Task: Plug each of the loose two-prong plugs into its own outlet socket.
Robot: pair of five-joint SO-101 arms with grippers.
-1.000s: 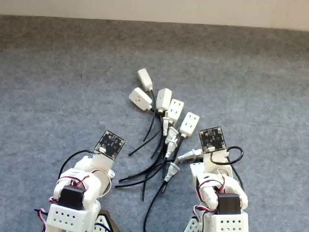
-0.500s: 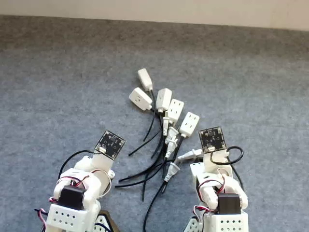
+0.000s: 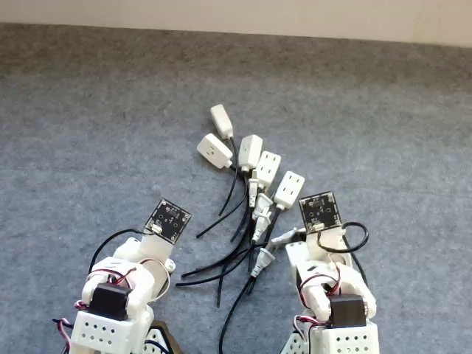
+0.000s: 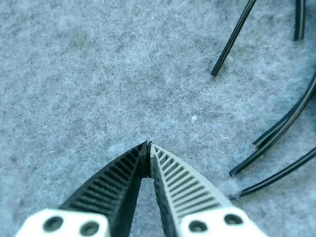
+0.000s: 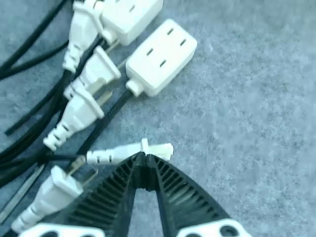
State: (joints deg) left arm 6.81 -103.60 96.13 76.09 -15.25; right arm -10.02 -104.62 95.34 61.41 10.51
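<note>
Several white outlet sockets [image 3: 250, 153] fan out at mid-table, their black cords [image 3: 221, 269] running back between the two arms. Loose white two-prong plugs [image 3: 262, 214] lie among the cords. In the right wrist view, my right gripper [image 5: 144, 158] is shut with nothing in it, its tips just short of a small white plug [image 5: 128, 152] lying crosswise. A four-slot socket [image 5: 160, 57] and three more plugs [image 5: 79, 116] lie beyond it. My left gripper [image 4: 148, 146] is shut and empty over bare carpet, with cut cord ends [image 4: 215, 73] off to one side.
Everything rests on grey carpet [image 3: 88, 133]. The left arm's base [image 3: 110, 310] and the right arm's base [image 3: 335, 317] stand at the near edge. A pale wall strip [image 3: 295, 18] runs along the far side. Open carpet lies to both sides of the cord cluster.
The right arm has shifted slightly towards the cords and the small plug. The left arm, sockets and plugs have not moved.
</note>
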